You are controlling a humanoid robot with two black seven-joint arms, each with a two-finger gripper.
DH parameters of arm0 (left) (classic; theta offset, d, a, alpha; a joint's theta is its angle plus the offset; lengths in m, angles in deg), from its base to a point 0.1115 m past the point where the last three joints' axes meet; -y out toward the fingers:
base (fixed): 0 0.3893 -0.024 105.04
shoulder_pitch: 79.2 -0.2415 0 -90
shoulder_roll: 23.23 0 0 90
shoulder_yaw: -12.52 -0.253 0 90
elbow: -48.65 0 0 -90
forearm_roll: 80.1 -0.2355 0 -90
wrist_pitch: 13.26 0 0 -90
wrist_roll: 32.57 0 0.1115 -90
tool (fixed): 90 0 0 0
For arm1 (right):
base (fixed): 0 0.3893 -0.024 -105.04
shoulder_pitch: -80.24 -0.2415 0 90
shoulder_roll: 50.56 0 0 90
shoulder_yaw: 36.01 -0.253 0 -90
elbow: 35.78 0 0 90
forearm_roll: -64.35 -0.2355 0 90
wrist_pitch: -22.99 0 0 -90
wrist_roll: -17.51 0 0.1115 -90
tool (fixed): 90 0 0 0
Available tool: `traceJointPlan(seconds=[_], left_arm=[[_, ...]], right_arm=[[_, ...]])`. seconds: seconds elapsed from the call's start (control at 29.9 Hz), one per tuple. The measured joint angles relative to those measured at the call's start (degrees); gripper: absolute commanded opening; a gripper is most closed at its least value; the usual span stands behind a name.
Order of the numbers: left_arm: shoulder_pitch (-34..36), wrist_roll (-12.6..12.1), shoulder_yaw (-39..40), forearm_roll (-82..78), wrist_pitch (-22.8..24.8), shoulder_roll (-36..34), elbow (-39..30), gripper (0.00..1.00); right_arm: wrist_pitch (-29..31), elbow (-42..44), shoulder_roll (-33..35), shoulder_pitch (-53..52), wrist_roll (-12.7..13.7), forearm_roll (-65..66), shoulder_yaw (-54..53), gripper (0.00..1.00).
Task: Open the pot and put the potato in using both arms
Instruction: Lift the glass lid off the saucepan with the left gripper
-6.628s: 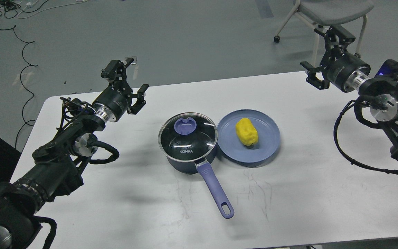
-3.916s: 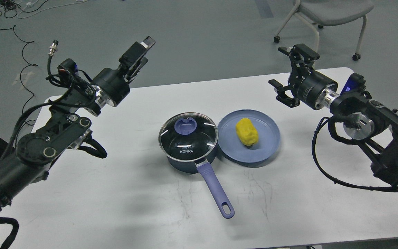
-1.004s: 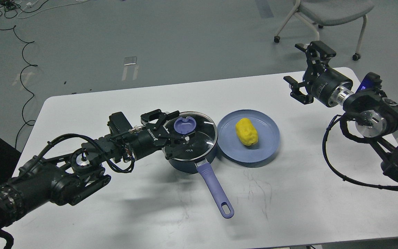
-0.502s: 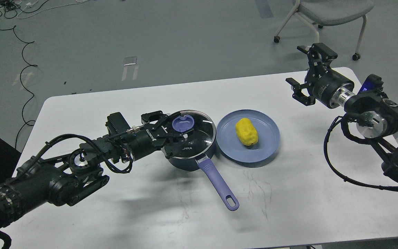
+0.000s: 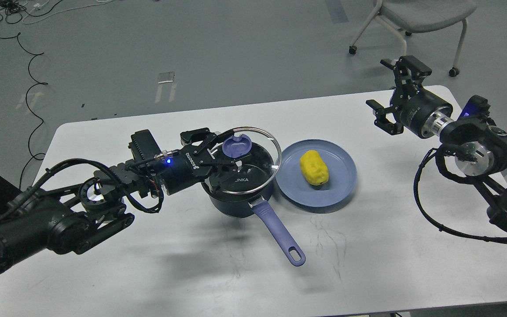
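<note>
Lifting now: in the head view the left hand (image 5: 223, 155), fingers pinched on the lavender knob (image 5: 237, 145), has the glass lid (image 5: 253, 169) raised and tilted clear of the pot (image 5: 235, 203), where half a second ago it sat lower on the rim. Pot's handle (image 5: 278, 232) has swung slightly too, so the pot got nudged. Pot stays on the table (image 5: 368, 246), black inside starting to show. Potato (image 5: 314, 167) untouched on the blue plate (image 5: 337, 193) just right of the pot. Right hand (image 5: 390, 99) hovers spread wide, holding nothing, well apart from the potato. Opening is nearly done; potato pickup is next.
</note>
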Motion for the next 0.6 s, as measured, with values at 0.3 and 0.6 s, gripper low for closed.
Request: traceJointPlan(seconds=[0.3,0.6], left_arm=[[1.3,0.0,0.0,1.7,0.0,-5.4,-1.7,0.42],[-0.6,0.0,-0.2,4.2,0.0,-12.8,-1.0,0.42]], right_arm=[[0.0,0.0,-0.1,-0.1,0.0,0.0,0.1,1.00],[0.0,0.3,-0.1,-0.3,0.0,0.0,0.2,1.00]])
